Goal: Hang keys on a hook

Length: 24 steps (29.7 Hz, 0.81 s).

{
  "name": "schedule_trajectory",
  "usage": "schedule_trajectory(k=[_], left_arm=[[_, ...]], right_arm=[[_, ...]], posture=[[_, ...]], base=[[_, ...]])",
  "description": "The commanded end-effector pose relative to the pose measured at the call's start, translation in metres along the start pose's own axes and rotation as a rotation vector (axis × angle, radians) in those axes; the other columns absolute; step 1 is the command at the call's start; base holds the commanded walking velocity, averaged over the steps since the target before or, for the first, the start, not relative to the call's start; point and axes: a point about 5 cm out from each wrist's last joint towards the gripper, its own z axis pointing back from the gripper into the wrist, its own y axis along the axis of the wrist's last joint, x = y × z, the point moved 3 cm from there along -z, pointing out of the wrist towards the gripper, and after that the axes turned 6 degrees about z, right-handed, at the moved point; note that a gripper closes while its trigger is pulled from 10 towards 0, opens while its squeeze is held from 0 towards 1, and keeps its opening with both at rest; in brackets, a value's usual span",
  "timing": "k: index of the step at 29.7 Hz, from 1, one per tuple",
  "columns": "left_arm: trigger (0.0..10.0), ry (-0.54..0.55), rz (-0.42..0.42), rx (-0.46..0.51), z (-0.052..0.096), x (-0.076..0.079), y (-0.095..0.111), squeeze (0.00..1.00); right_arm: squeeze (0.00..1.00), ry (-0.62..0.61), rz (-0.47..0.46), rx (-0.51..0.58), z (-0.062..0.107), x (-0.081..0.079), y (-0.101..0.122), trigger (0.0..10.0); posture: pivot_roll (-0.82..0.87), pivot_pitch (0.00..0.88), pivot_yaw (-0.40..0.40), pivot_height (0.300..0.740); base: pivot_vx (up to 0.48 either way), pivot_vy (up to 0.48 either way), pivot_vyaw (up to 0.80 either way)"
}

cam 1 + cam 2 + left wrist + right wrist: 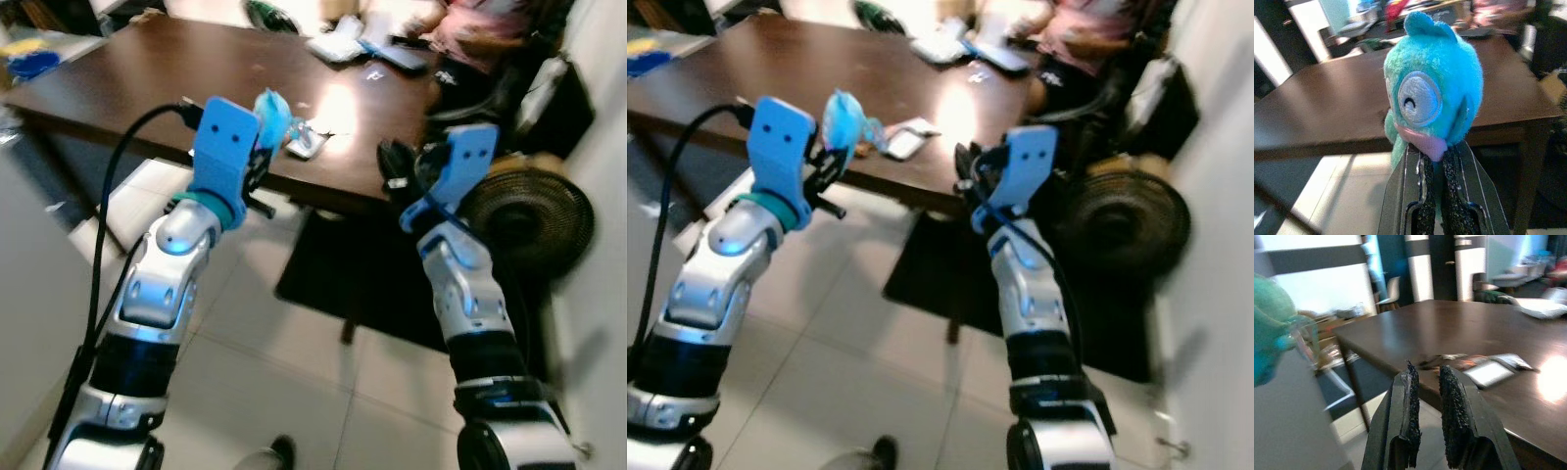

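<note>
A blue plush fish keychain (1435, 93) with a stitched white eye and pink mouth is pinched at its lower end by my left gripper (1432, 166), which is shut on it. In the eye views the plush (273, 111) is held up in front of the dark wooden table (147, 78). I cannot make out any keys on it, and I see no hook. My right gripper (1425, 377) is raised beside the table edge with its fingers nearly together and nothing between them; its black fingers (392, 166) point forward over the table.
A white card and small flat items (1488, 369) lie on the table near its front edge. A person (480, 29) sits at the far side with papers (343, 44). A round fan (534, 220) stands by the right wall. A dark rug (323, 274) lies under the table.
</note>
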Motion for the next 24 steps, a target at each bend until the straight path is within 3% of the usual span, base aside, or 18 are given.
schedule_trajectory(k=[1,18,22,24], left_arm=[[10.0,-0.009,0.003,0.000,0.000,0.002,0.001,0.00],[10.0,-0.011,0.011,-0.017,-0.002,0.003,-0.003,0.00],[10.0,-0.006,0.013,-0.006,-0.004,0.003,0.001,0.00],[10.0,0.025,0.033,0.032,-0.010,0.000,0.013,0.00]], right_arm=[[0.00,-0.010,0.008,0.008,0.000,0.003,0.002,10.0],[0.00,-0.007,0.020,0.001,-0.002,0.004,0.001,10.0],[0.00,-0.008,0.026,-0.004,-0.002,0.007,0.002,10.0],[0.00,0.006,0.044,-0.015,-0.004,0.010,0.003,10.0]], posture=[[0.09,0.000,0.104,0.740],[0.07,0.000,0.084,0.740],[0.07,0.000,0.064,0.740],[0.06,0.000,0.041,0.740]], base=[[0.000,0.000,0.79],[0.000,0.000,0.79],[0.000,0.000,0.79],[0.000,0.000,0.79]])
